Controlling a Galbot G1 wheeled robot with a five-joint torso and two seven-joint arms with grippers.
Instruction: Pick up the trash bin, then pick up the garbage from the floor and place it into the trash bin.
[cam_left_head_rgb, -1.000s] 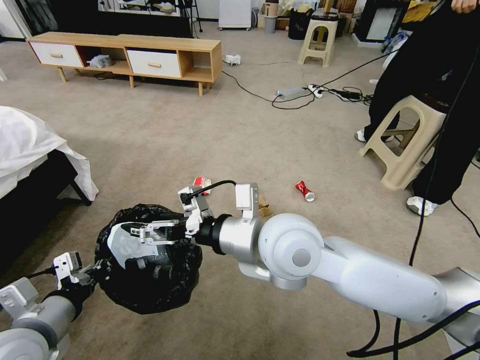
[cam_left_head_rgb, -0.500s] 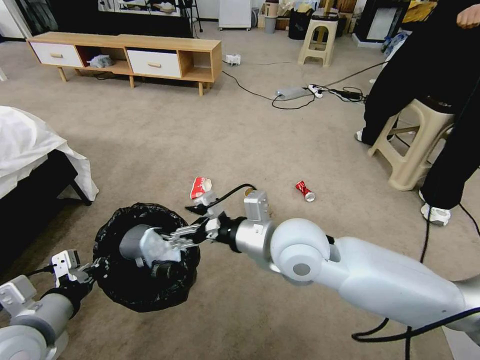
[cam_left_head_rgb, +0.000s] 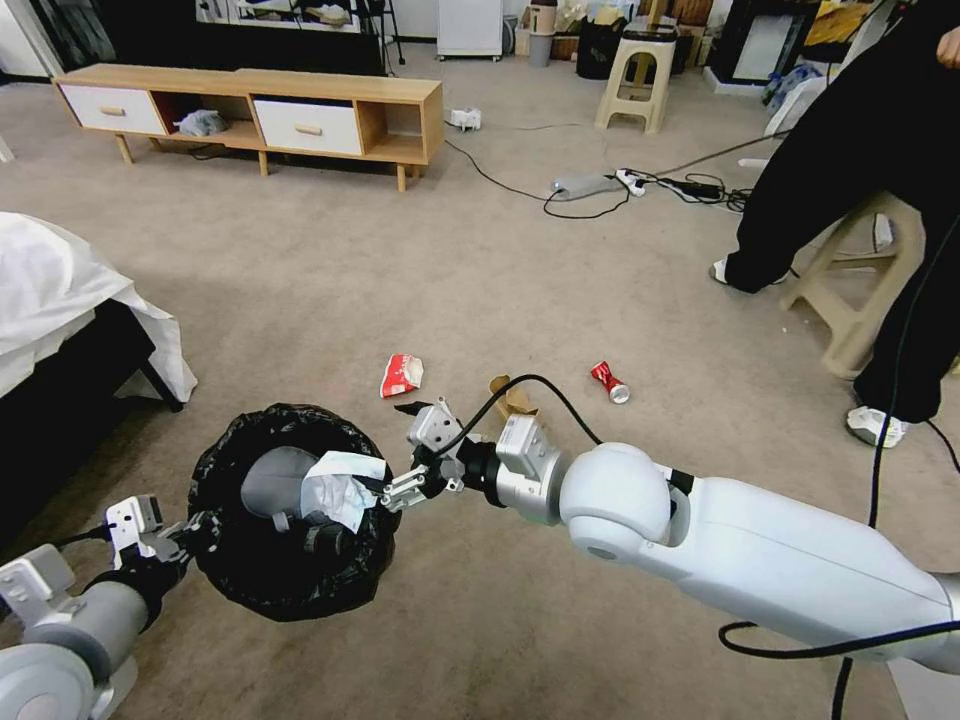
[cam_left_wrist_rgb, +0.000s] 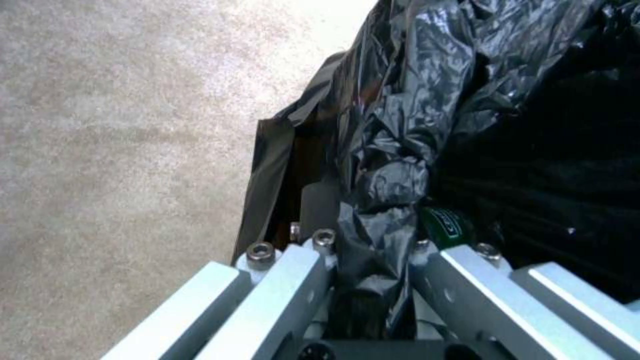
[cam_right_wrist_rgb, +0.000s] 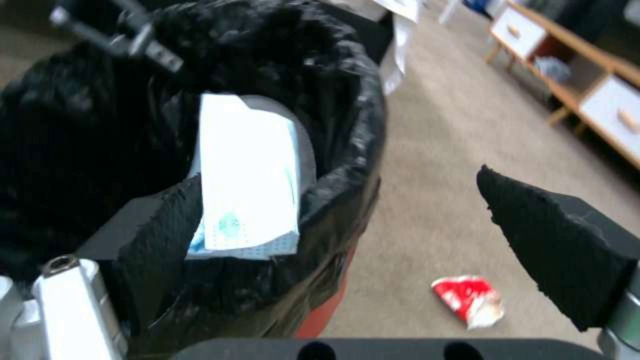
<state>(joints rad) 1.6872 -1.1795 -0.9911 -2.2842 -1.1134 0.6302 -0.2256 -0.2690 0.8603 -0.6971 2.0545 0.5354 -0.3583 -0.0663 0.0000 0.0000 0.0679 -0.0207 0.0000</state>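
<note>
The trash bin (cam_left_head_rgb: 285, 580), lined with a crinkled black bag, hangs low at the front left. My left gripper (cam_left_head_rgb: 188, 535) is shut on its near rim; the left wrist view shows the bag (cam_left_wrist_rgb: 393, 165) pinched between the fingers (cam_left_wrist_rgb: 287, 280) and a green-labelled bottle (cam_left_wrist_rgb: 445, 227) inside. A white tissue (cam_left_head_rgb: 338, 485) lies in the bin against the right rim. My right gripper (cam_left_head_rgb: 393, 452) stands open just right of that rim, and its left pad (cam_right_wrist_rgb: 160, 220) is beside the tissue (cam_right_wrist_rgb: 247, 175). On the carpet beyond lie a red-white wrapper (cam_left_head_rgb: 402, 374), a brown paper cup (cam_left_head_rgb: 512, 397) and a crushed red can (cam_left_head_rgb: 609, 382).
A bed with a white sheet (cam_left_head_rgb: 60, 290) stands at the left. A wooden cabinet (cam_left_head_rgb: 250, 110) lines the far wall. Cables and a power strip (cam_left_head_rgb: 620, 185) cross the floor behind. A person's legs (cam_left_head_rgb: 830, 190) and a beige stool (cam_left_head_rgb: 860, 290) are at the right.
My right gripper has drawn back to the right from over the bin, leaving the white tissue inside. The person and the stool at the right have shifted.
</note>
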